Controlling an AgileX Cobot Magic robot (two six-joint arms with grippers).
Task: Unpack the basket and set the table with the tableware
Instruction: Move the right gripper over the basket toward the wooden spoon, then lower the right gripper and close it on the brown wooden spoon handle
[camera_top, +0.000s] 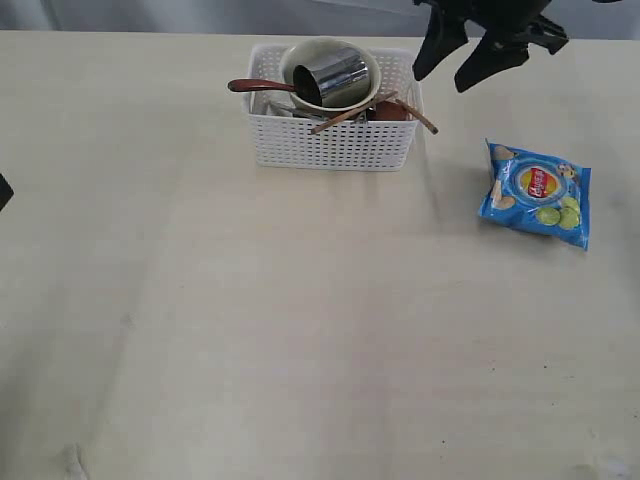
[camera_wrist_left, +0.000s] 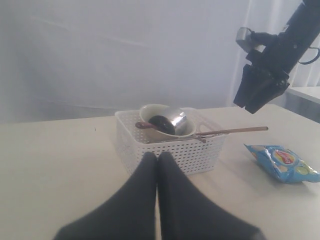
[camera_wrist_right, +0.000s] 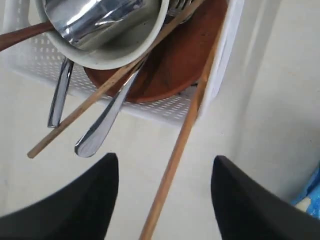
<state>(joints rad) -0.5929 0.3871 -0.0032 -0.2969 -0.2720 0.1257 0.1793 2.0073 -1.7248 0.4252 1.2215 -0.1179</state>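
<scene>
The white basket (camera_top: 335, 143) stands at the far middle of the table (camera_top: 250, 330). It holds the off-white bowl (camera_top: 369, 62) with the steel cup (camera_top: 335, 78) lying in it. The spoon (camera_top: 258, 86) sticks out to the left. Two chopsticks (camera_wrist_right: 185, 130) (camera_wrist_right: 100, 92) lie across the brown plate (camera_wrist_right: 175, 65), over the basket's rim. Two steel handles (camera_wrist_right: 107, 120) (camera_wrist_right: 59, 95) poke out beside them. My right gripper (camera_wrist_right: 165, 159) hovers part open, higher than the basket and to the right of it, one chopstick lying below its fingers untouched. My left gripper (camera_wrist_left: 158, 156) is shut and empty, well short of the basket.
A blue chips bag (camera_top: 536, 192) lies on the table to the right of the basket. A dark part of the left arm (camera_top: 3, 190) shows at the left edge. A pale curtain hangs behind the table.
</scene>
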